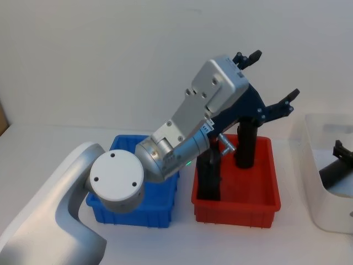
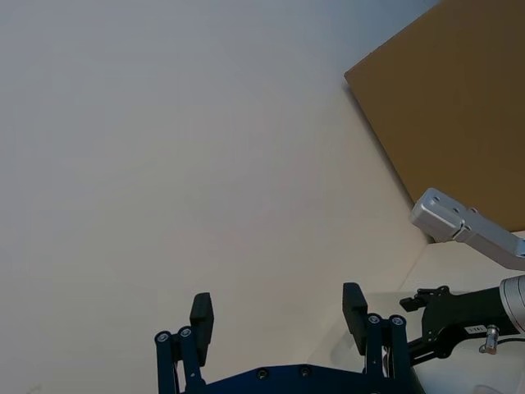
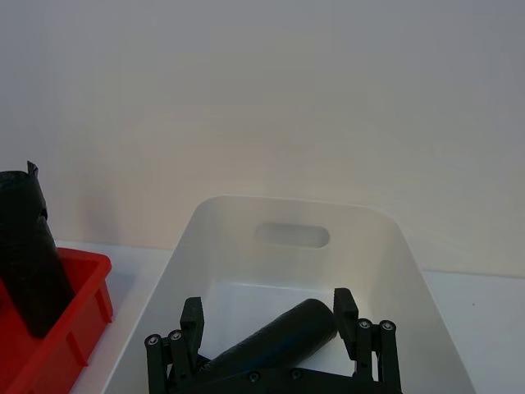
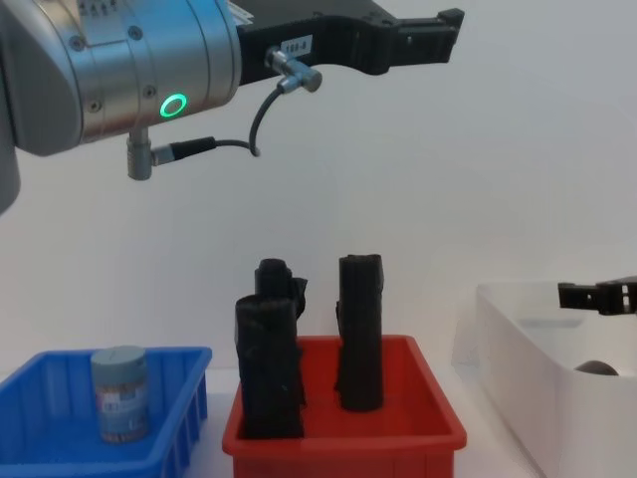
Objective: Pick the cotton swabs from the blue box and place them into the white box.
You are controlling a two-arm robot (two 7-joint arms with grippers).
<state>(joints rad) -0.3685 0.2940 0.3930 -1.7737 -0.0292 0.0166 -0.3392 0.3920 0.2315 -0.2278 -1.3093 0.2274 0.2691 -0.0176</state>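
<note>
1 jar of cotton swabs (image 4: 119, 392) stands upright, lid up and long axis vertical, in the blue box (image 4: 181, 400) at the left of the surface (image 1: 66, 160). Beside it, the red tray (image 4: 430, 408) holds 3 upright black rolls (image 4: 359, 333). The left end effector (image 1: 269, 80) hangs released, empty, high above the tray, while the right end effector (image 3: 271, 327) sits released over 1 black roll (image 3: 275, 340) lying in the white box (image 3: 209, 232) at the right.

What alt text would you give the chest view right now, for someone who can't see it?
One cotton swab jar stands upright in the blue box at lower left. The left gripper is raised high above the red tray, which holds three black rolls. The right gripper hovers over the white box at right.
</note>
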